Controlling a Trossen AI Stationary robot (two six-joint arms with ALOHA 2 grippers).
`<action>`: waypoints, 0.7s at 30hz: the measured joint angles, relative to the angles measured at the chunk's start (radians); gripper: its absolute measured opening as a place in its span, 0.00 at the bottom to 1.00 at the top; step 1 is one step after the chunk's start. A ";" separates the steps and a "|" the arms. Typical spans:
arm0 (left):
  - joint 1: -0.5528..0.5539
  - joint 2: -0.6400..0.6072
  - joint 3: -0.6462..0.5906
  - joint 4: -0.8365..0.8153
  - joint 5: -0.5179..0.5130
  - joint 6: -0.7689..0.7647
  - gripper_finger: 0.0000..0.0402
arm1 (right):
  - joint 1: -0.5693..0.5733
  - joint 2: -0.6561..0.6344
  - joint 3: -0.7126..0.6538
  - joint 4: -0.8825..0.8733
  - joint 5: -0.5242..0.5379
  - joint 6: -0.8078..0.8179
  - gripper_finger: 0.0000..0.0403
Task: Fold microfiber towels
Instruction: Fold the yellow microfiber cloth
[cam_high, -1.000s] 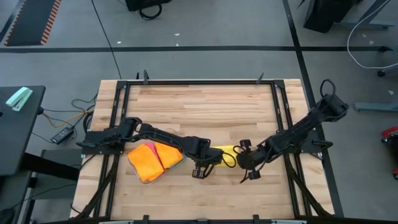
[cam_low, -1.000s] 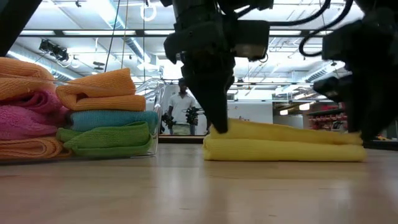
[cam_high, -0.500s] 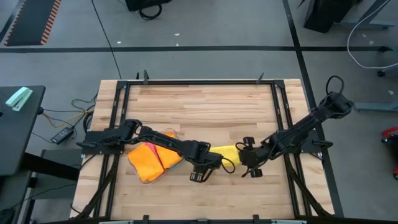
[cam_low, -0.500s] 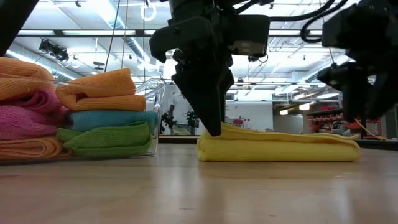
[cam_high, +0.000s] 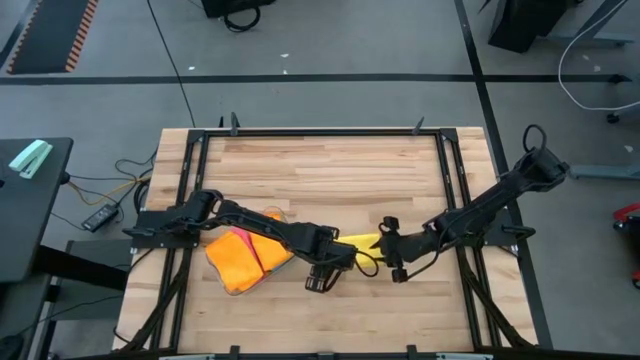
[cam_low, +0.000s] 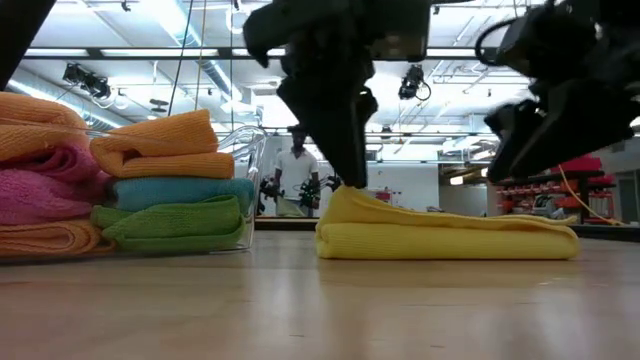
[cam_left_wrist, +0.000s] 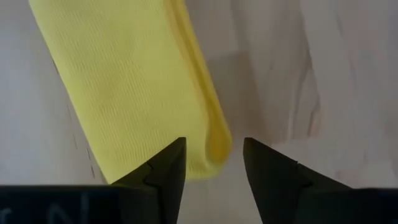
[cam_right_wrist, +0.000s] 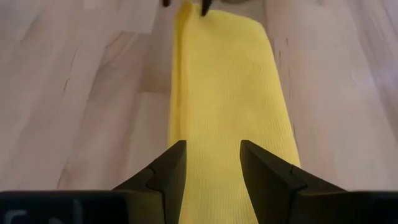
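A yellow microfiber towel lies folded into a long strip on the wooden table, also seen between the arms in the high view. My left gripper stands open over the strip's left end, a finger on either side of its folded edge. In the low view that end humps up to the left gripper's tips. My right gripper is open and hangs above the strip's right end, clear of it. My left gripper points down over the yellow towel's left end, its open fingers either side of the folded edge. Whether the fingertips touch the cloth, I cannot tell.
At the table's left stands a clear plastic tray with folded orange, blue, green and pink towels, orange on top in the high view. Bare wood lies toward the near and far edges. A person stands far back in the room.
My right gripper has risen from the towel's right end and shifted a little toward the table's left. My left gripper has gone up slightly, and the towel's left end has humped up under it. The rest of the strip has settled flat.
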 joint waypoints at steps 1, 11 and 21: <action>0.000 -0.003 0.000 0.011 0.000 0.000 0.42 | -0.004 0.000 -0.020 0.035 0.001 0.000 0.39; 0.011 0.005 0.000 0.087 -0.004 0.005 0.39 | -0.007 0.000 -0.126 0.079 0.000 0.033 0.39; 0.010 0.081 -0.002 0.040 0.000 0.009 0.36 | -0.007 0.000 -0.142 0.088 0.000 0.058 0.39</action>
